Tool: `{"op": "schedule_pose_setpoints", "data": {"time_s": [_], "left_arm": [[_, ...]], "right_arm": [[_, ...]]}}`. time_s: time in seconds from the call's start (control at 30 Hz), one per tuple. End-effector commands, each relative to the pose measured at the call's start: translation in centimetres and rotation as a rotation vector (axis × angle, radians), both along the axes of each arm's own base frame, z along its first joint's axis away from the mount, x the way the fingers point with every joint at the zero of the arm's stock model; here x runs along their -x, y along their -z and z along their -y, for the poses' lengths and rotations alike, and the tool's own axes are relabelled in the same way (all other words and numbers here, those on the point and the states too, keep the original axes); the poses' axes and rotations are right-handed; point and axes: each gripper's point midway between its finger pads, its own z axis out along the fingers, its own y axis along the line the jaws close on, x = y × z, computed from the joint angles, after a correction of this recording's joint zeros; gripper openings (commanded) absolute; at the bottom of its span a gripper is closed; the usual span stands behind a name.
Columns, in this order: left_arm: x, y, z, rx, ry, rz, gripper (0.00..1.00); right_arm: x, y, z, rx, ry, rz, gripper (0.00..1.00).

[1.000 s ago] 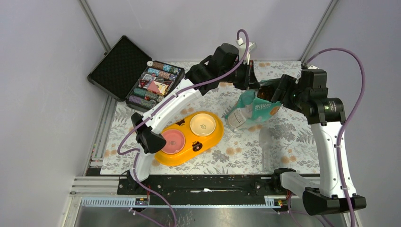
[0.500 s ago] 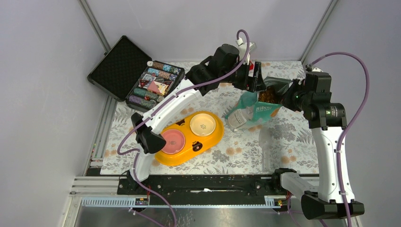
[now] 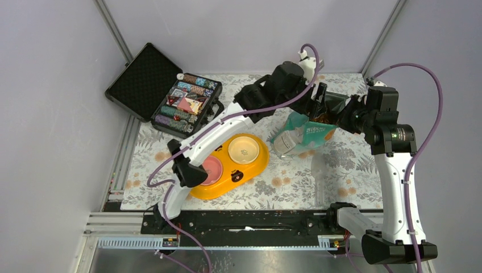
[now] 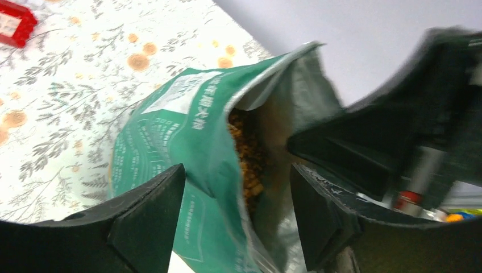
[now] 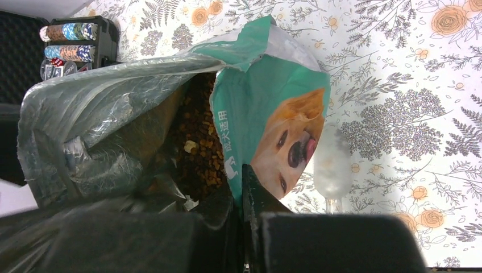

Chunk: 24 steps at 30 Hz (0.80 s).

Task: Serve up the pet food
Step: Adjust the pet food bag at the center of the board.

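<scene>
Now you have the pouch (image 3: 301,133) half managed: your right fingers (image 5: 250,199) are pressed together on the teal front lip of its mouth, holding the bag tilted above the worktop (image 3: 352,170), its lower end down near the cloth. Your left fingers (image 4: 148,216) are spread and hold nothing. From the left wrist view, the back lip runs up between them, one finger outside on the printed wall, the other over the open mouth. Whether either touches the film I cannot tell.

The kibble (image 5: 199,148) lies inside the pouch, heaped just behind that back lip, below and between your left fingers and just beside the right pinch. None appears in the yellow feeder (image 3: 227,185), which sits well apart to the left.

To do this step well, I judge you should close the left fingers low enough on the back lip to catch the film only, not the pellets. Keep the right pinch firm and the mouth upward, since the thin film may slip or buckle and spill.
</scene>
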Motion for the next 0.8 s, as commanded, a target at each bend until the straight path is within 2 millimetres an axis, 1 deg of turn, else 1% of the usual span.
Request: {"op": "schedule_pose_setpoints", "data": {"time_s": [0.0,0.03,0.07,0.1,0.13,0.2,0.23,0.3,0.4,0.5,0.6,0.67,0.77], "left_arm": [[-1.8,1.8,-0.1,-0.073,-0.063,0.055,0.65],[-2.2,2.0,-0.2,-0.082,-0.081,0.064,0.59],[-2.4,1.9,-0.4,-0.085,-0.093,0.074,0.48],[-2.6,1.7,-0.5,-0.088,-0.101,0.090,0.27],[-2.9,1.3,-0.7,-0.085,-0.111,0.107,0.02],[-3.4,0.1,-1.0,-0.066,-0.115,0.156,0.00],[-3.7,-1.1,-1.5,-0.046,-0.119,0.190,0.00],[-4.8,-2.7,-1.9,-0.011,-0.140,0.249,0.00],[-6.9,-5.5,-2.7,0.066,-0.178,0.303,0.00],[-8.7,-8.0,-3.1,0.171,-0.206,0.340,0.00],[-10.4,-10.8,-3.6,0.258,-0.271,0.419,0.00],[-11.3,-12.8,-3.9,0.309,-0.305,0.476,0.00],[-12.4,-15.3,-5.0,0.387,-0.330,0.512,0.00]], "right_arm": [[0.5,-1.8,-1.9,-0.063,-0.083,0.068,0.00],[0.5,-1.8,-1.9,-0.061,-0.084,0.067,0.00],[0.4,-1.7,-1.8,-0.058,-0.081,0.066,0.00],[0.4,-1.6,-1.8,-0.058,-0.079,0.064,0.00],[0.3,-1.4,-1.8,-0.059,-0.081,0.060,0.00],[0.0,-1.3,-2.0,-0.073,-0.086,0.057,0.00],[-0.4,-1.5,-2.3,-0.093,-0.088,0.068,0.00],[-1.2,-2.1,-3.0,-0.137,-0.098,0.101,0.00],[-2.7,-2.9,-3.5,-0.174,-0.101,0.132,0.00],[-4.6,-3.9,-3.9,-0.202,-0.108,0.165,0.00],[-6.8,-5.2,-4.2,-0.237,-0.101,0.228,0.00],[-8.3,-6.3,-4.4,-0.259,-0.100,0.270,0.00],[-10.0,-7.0,-5.2,-0.303,-0.123,0.285,0.00]]}}
